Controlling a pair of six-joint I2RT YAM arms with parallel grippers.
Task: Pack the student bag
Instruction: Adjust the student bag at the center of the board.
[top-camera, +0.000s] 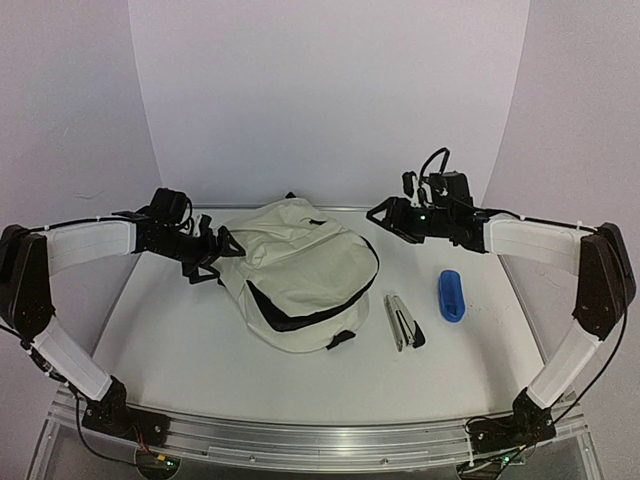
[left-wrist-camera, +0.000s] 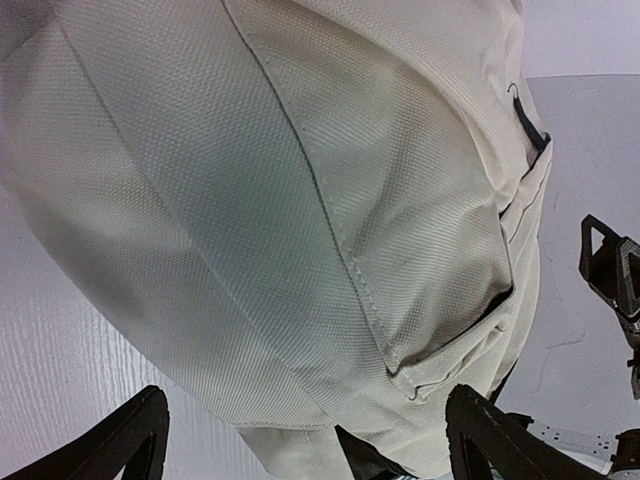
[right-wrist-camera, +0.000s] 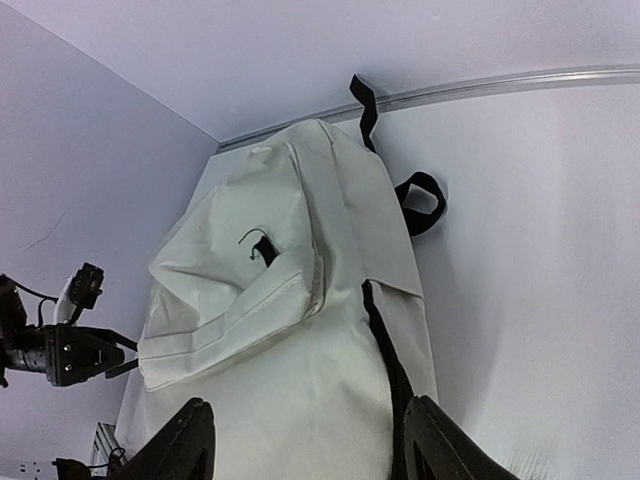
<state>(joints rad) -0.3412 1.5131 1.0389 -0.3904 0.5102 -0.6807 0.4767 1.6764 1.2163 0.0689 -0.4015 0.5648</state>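
Your left gripper (top-camera: 212, 258) sits at the left edge of the student bag (top-camera: 295, 275), claw spread wide and gripping nothing. The bag is a bulging cream backpack with black straps and zip, lying in the middle of the table (top-camera: 180, 340). The left wrist view alone shows its woven cloth and a stitched pocket flap up close. The right wrist view shows a black loop at its top. Your right gripper (top-camera: 382, 213) hangs parted and empty near the bag's upper right. Only the overhead view shows a stapler (top-camera: 403, 322) and a blue oblong object (top-camera: 451, 296) to the right of the bag.
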